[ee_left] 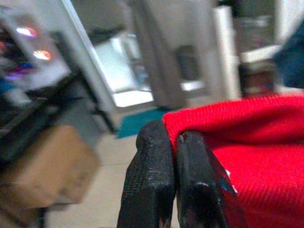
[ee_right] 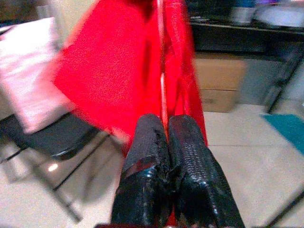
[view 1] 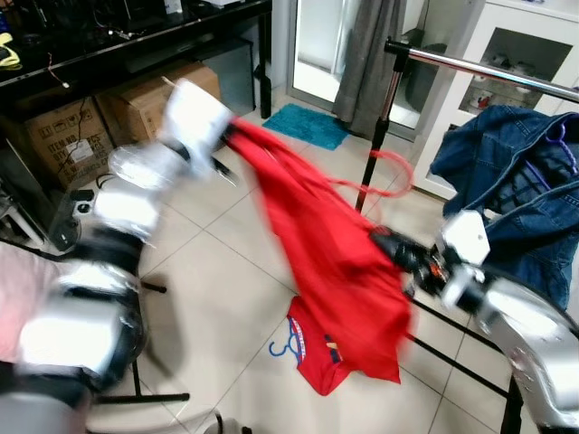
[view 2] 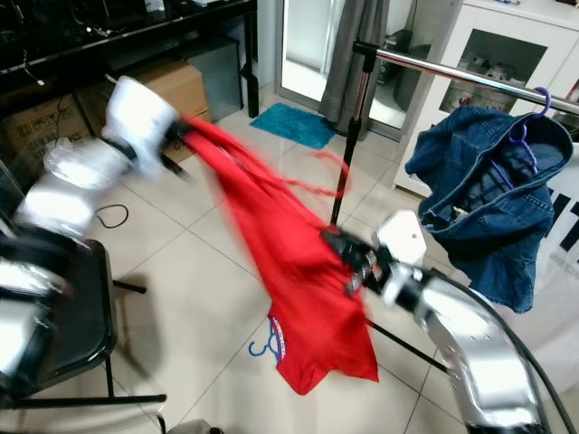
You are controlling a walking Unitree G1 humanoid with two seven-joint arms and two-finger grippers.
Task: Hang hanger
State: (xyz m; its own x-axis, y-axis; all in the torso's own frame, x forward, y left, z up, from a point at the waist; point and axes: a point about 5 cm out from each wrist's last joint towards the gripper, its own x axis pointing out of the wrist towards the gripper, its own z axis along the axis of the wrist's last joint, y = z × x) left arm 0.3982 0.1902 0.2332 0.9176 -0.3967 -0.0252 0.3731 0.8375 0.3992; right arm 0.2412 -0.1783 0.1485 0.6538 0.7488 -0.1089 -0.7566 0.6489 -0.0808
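Observation:
A red shirt (view 1: 326, 253) on a thin red hanger (view 1: 384, 174) hangs in the air between my two arms, blurred by motion. My left gripper (view 1: 222, 149) is shut on the shirt's upper edge; the left wrist view shows red cloth (ee_left: 247, 142) pinched between its fingers (ee_left: 152, 171). My right gripper (view 1: 391, 244) is lower and to the right, shut on the hanger's thin bar (ee_right: 162, 71) amid the cloth. The hanger's hook curls near the rack's black upright pole (view 1: 380, 136). The chrome rail (view 2: 452, 72) runs above and to the right.
A denim jacket (view 2: 479, 199) on a purple hanger (view 2: 541, 99) hangs from the rail. Another red shirt (view 1: 317, 348) with a blue hanger (view 1: 285, 345) lies on the tiled floor. A black chair (view 2: 63, 298) stands at left, with cardboard boxes (view 1: 72, 127) under a desk behind.

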